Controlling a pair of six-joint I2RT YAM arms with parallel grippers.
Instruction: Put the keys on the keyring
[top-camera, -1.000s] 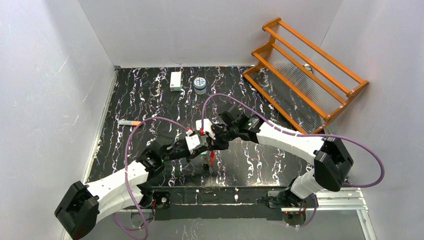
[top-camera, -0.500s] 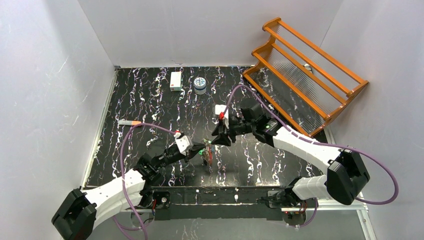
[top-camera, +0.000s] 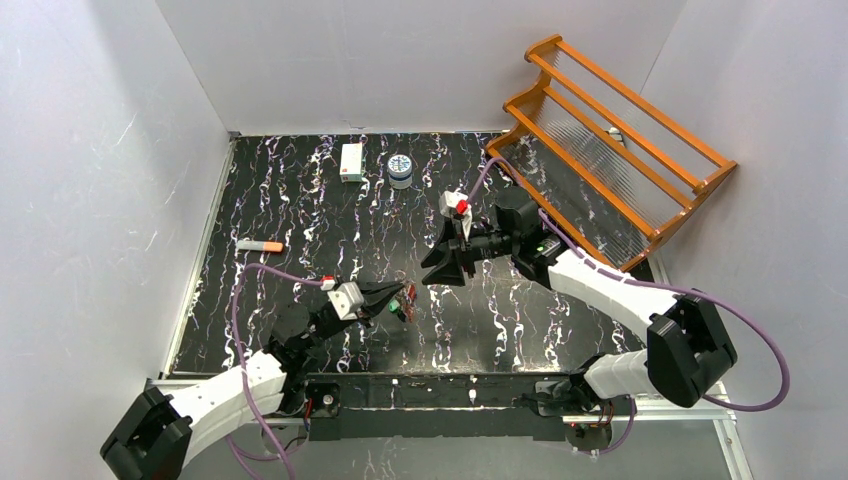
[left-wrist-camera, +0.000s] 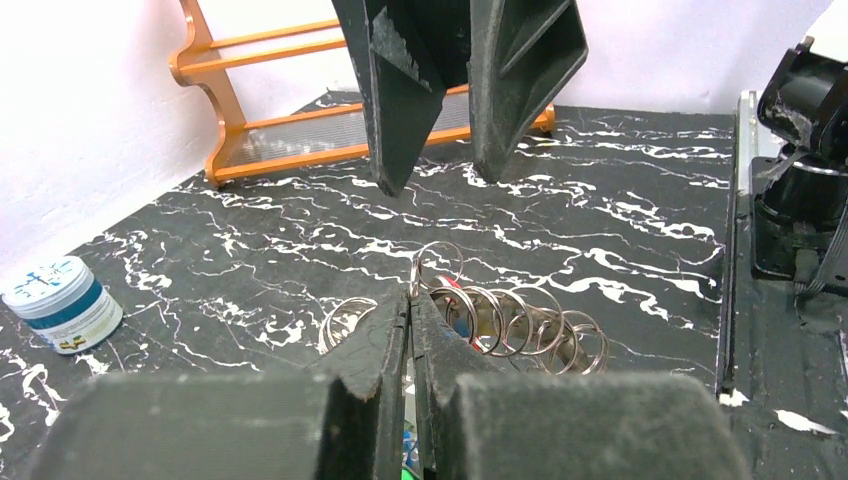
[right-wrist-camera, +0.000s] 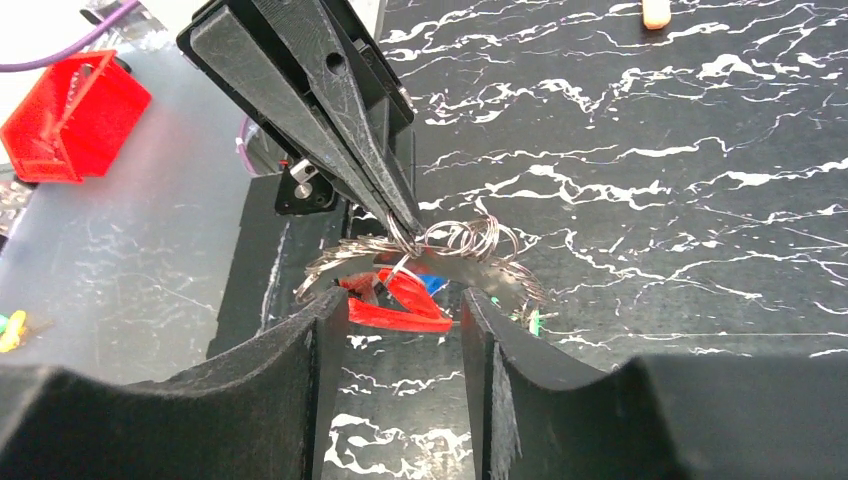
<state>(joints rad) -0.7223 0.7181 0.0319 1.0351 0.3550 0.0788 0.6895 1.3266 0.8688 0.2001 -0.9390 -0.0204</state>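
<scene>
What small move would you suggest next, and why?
Probably bring the right gripper in to close on the keys, holding still the left gripper: it is shut on the thin silver keyring with red- and blue-capped keys hanging from it, and the right gripper stands open, clear of them.

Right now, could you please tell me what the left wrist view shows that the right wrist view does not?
Only the left wrist view shows the orange wooden rack against the wall and the small blue-banded jar. Only the right wrist view shows a red plastic basket beyond the table's edge and the end of an orange-capped marker. Both show the black marbled table, the left end effector shut on the keyring, the keys bunched on it, and the right end effector open just beyond.
</scene>
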